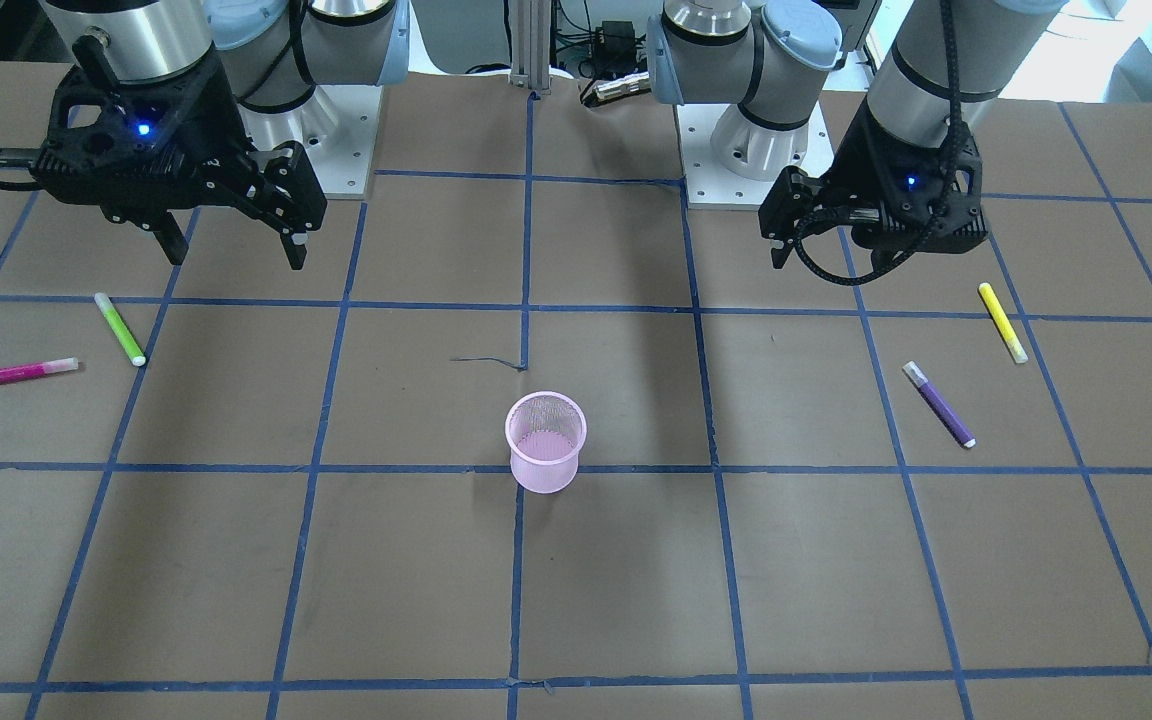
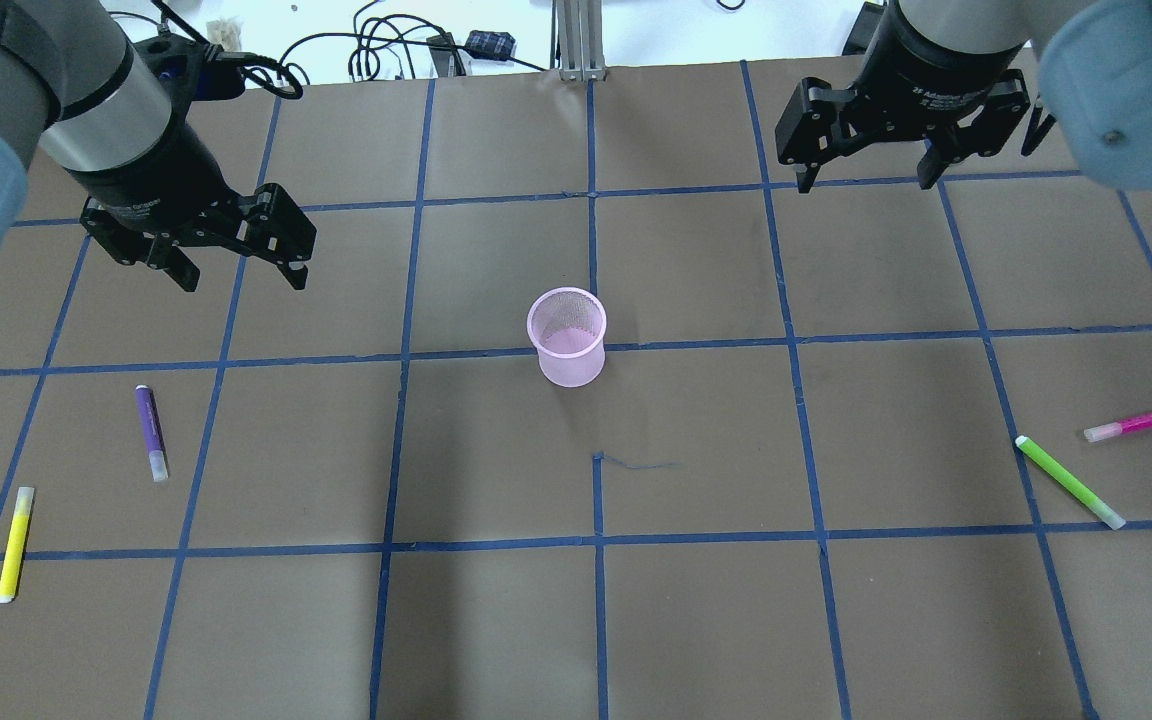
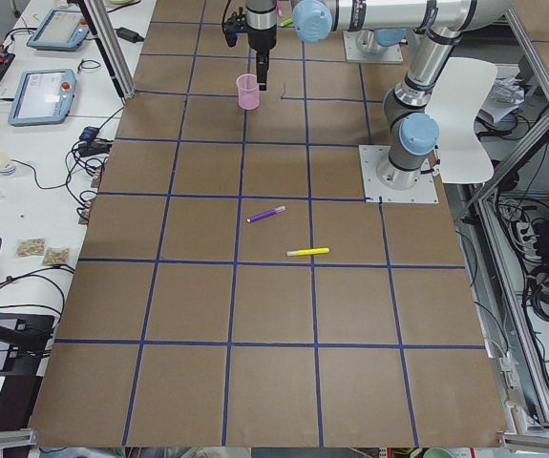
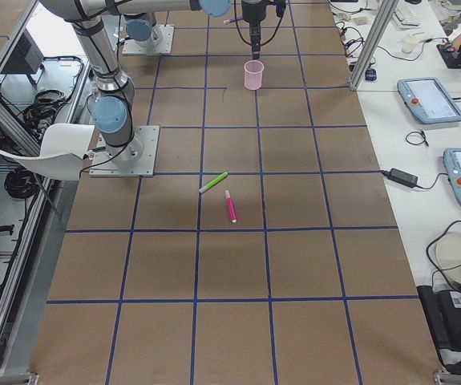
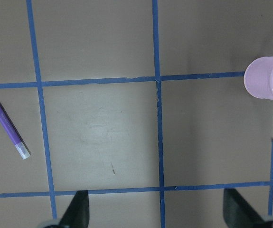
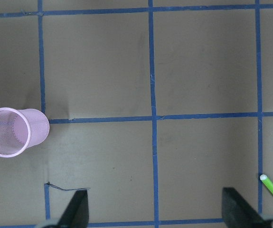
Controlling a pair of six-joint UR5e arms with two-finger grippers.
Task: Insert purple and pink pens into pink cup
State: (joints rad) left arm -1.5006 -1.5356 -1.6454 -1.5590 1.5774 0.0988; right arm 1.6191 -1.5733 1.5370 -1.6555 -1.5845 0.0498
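The pink mesh cup (image 2: 567, 338) stands upright and empty at the table's middle; it also shows in the front view (image 1: 545, 441). The purple pen (image 2: 150, 432) lies flat on the robot's left, farther out than my left gripper (image 2: 241, 278). That gripper hovers open and empty; its wrist view shows the purple pen (image 5: 9, 129) at left and the cup (image 5: 269, 84) at right. The pink pen (image 2: 1141, 421) lies flat at the far right. My right gripper (image 2: 864, 182) hovers open and empty, well away from the pink pen; its wrist view shows the cup (image 6: 15, 131).
A green pen (image 2: 1069, 481) lies beside the pink pen. A yellow pen (image 2: 15, 543) lies near the purple pen at the left edge. Blue tape lines grid the brown table (image 2: 696, 620). Cables lie beyond the far edge.
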